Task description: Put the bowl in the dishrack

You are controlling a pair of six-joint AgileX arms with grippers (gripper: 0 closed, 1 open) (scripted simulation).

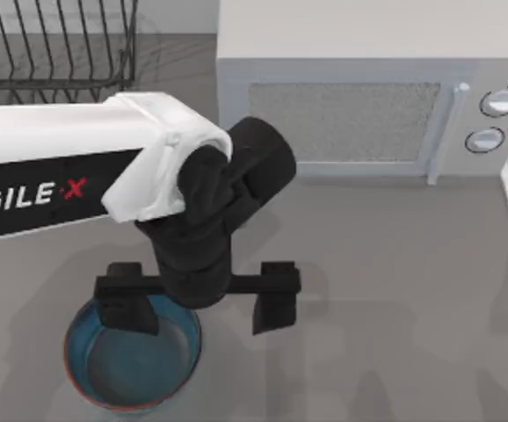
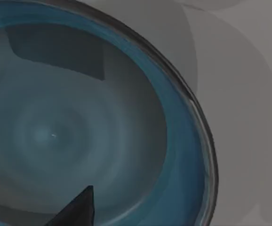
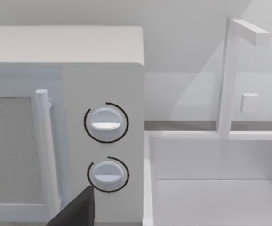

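— Now, where is the bowl [image 1: 133, 365] sitting?
— In front of the microwave [image 1: 368, 88], off from the dishrack [image 1: 56, 48]; the left gripper [image 1: 203, 303] is hanging spread wide, straddling the bowl's rim.

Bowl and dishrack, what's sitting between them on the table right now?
In the top view, the left arm crosses above the stretch between bowl and dishrack; no object shows there.

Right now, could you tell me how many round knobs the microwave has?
2: the upper knob and the lower knob, stacked at the right end of the microwave front, beside its door handle.
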